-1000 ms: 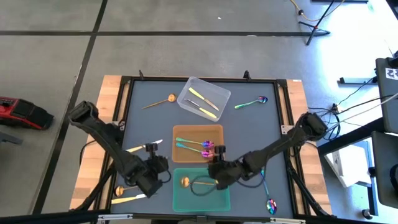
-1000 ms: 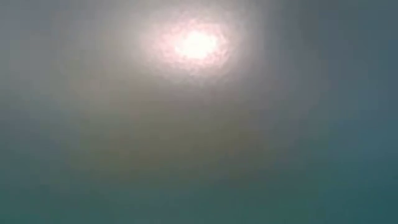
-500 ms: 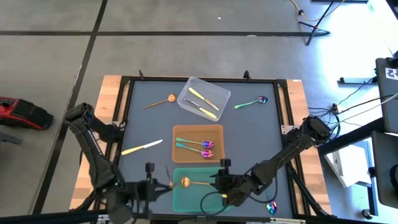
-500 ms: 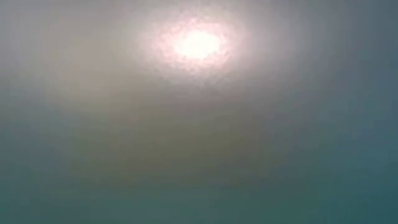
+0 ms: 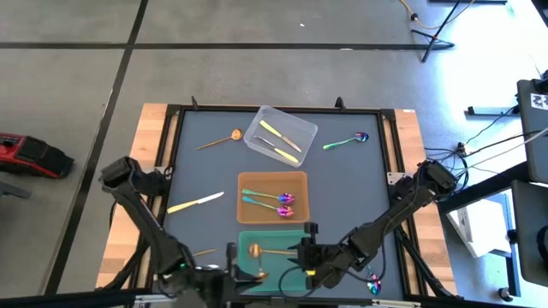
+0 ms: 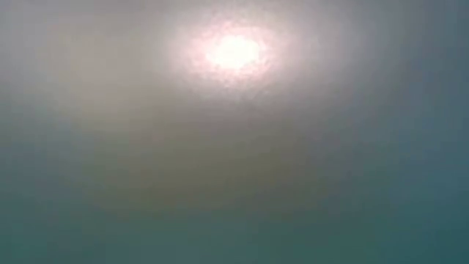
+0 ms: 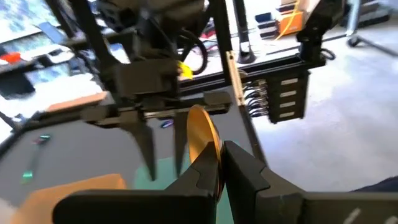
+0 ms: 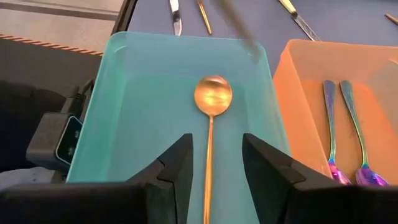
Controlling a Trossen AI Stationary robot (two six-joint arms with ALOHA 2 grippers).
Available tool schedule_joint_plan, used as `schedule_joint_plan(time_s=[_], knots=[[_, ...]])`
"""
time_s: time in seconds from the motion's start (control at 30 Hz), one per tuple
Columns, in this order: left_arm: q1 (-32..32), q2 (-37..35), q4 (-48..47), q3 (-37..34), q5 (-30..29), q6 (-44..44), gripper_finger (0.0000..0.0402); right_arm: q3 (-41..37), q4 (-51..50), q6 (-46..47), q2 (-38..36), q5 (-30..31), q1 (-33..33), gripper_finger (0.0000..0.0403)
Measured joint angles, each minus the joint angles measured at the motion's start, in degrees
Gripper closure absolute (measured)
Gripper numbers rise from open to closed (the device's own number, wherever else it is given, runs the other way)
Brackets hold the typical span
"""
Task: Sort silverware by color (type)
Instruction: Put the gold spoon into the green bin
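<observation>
My left gripper (image 7: 217, 160) is shut on a copper-gold spoon (image 7: 200, 134) and hovers at the green bin's (image 5: 278, 272) near left corner, also seen from above (image 5: 244, 274). A second copper spoon (image 8: 212, 96) lies flat in the green bin. My right gripper (image 8: 214, 149) stands open above its handle, one finger on each side, touching nothing. Two rainbow spoons (image 5: 272, 198) lie in the orange bin (image 5: 248, 181). Gold knives (image 5: 281, 141) lie in the clear bin (image 5: 301, 128). The low view shows only a haze. My left gripper pinches the copper spoon between its two fingers (image 7: 245, 163) at the lower part of the bowl (image 7: 208, 155). The fingers come nearly level from the table's left. The bowl stands up past the fingertips, lifted clear; the fingers hide the handle.
Loose on the mat lie a gold knife (image 5: 195, 203), a thin gold utensil (image 5: 204, 252), a copper spoon (image 5: 221, 139) at the far left, a rainbow spoon (image 5: 347, 141) at the far right and another (image 5: 372, 282) by the near right corner.
My left gripper has risen from the near left of the mat with the copper spoon, gone right toward the green bin, and tipped from pointing down to nearly level. My right gripper has drawn back toward the near edge, leaving the other copper spoon in the green bin.
</observation>
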Motion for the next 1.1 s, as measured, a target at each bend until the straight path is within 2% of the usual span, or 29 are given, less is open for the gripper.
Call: schedule_joint_plan(time_s=[0.17, 0.27, 0.5, 0.7, 0.9, 1.1], knots=[[3.9, 2.0, -0.3, 0.0, 10.1, -7.1, 0.0390, -0.1, -0.7, 0.0, 0.0, 0.0, 0.0, 0.0276], [5.0, 2.3, -3.9, 0.0, 13.4, -12.1, 0.0390, -0.1, -1.7, 0.0, 0.0, 0.0, 0.0, 0.0276], [5.5, 2.2, -12.3, 0.0, 15.0, -18.8, 0.0390, -0.2, -1.9, 0.0, 0.0, 0.0, 0.0, 0.0276], [6.2, 2.2, -12.8, -1.4, 15.2, -17.2, 0.0382, -0.2, -1.8, 0.0, 0.0, 0.1, 0.0, 0.0276], [7.9, 2.2, -11.9, -1.7, 15.6, -16.1, 0.0361, -0.2, -1.8, 0.1, 0.0, 0.1, 0.0, 0.0276], [10.0, 2.2, -11.1, -1.7, 21.0, -16.1, 0.0321, -0.2, -1.8, 0.2, 0.0, 0.1, 0.0, 0.0276]])
